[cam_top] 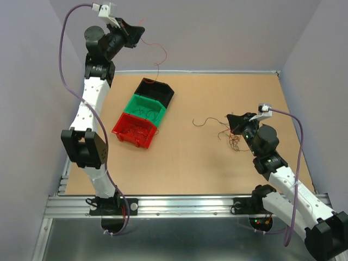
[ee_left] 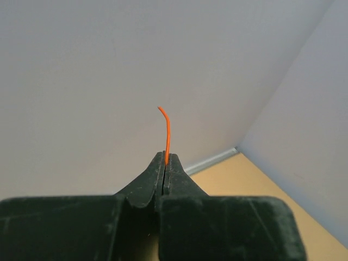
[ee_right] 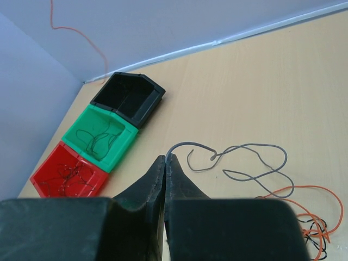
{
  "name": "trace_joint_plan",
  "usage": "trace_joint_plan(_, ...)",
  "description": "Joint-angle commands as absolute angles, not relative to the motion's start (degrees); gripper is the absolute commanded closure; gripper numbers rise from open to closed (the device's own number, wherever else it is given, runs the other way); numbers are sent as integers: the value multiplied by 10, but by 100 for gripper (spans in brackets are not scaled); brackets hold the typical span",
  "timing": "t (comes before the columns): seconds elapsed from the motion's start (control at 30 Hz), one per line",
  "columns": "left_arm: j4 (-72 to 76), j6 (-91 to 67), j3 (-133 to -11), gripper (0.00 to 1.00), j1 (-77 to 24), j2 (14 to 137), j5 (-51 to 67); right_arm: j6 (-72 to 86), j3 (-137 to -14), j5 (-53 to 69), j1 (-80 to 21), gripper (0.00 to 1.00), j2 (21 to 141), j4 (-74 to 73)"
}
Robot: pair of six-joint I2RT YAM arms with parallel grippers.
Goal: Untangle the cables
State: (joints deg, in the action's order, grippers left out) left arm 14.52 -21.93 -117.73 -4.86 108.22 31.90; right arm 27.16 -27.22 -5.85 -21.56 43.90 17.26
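Note:
My left gripper (cam_top: 136,32) is raised high at the back left, shut on a thin orange cable (cam_top: 165,53) that hangs down toward the black bin (cam_top: 166,98). In the left wrist view a short orange end (ee_left: 166,130) sticks up from the closed left gripper (ee_left: 165,157). My right gripper (ee_right: 166,157) is well above the table, shut on the end of a grey cable (ee_right: 244,149) that loops to its right. A small bunch of orange and black cables (ee_right: 307,220) lies to the right of that cable. From above, the bunch (cam_top: 234,140) lies by my right gripper (cam_top: 235,122).
Three bins stand in a diagonal row left of centre: the black one, a green bin (cam_top: 130,104) with dark wires in it, and a red bin (cam_top: 120,130) with dark wires. A metal rail (cam_top: 179,205) runs along the near table edge. Grey walls close in the back and sides.

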Motion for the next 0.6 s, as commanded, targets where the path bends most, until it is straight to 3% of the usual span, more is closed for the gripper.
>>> trace_joint_plan(0.0, 235, -256, -1042, 100, -74, 924, 354, 263, -263, -37, -217, 99, 450, 207)
trace_joint_plan(0.07, 263, -241, -961, 100, -89, 871, 317, 250, -283, 15, -217, 81, 484, 190)
trace_joint_plan(0.17, 296, -214, -920, 100, -104, 840, 293, 242, -299, 53, -218, 81, 525, 202)
trace_joint_plan(0.23, 298, -197, -939, 100, -105, 850, 276, 244, -301, 56, -218, 76, 537, 209)
trace_joint_plan(0.3, 281, -191, -973, 100, -98, 887, 279, 248, -301, 61, -218, 62, 543, 220)
trace_joint_plan(0.33, 266, -192, -1023, 100, -96, 905, 287, 248, -300, 61, -219, 41, 543, 222)
trace_joint_plan(0.4, 233, -201, -1069, 100, -91, 959, 307, 247, -296, 56, -219, 27, 540, 226)
trace_joint_plan(0.43, 225, -207, -1107, 100, -86, 975, 324, 248, -294, 54, -218, 15, 533, 226)
trace_joint_plan(0.57, 209, -200, -1156, 100, -85, 1039, 323, 246, -284, 49, -219, 5, 511, 229)
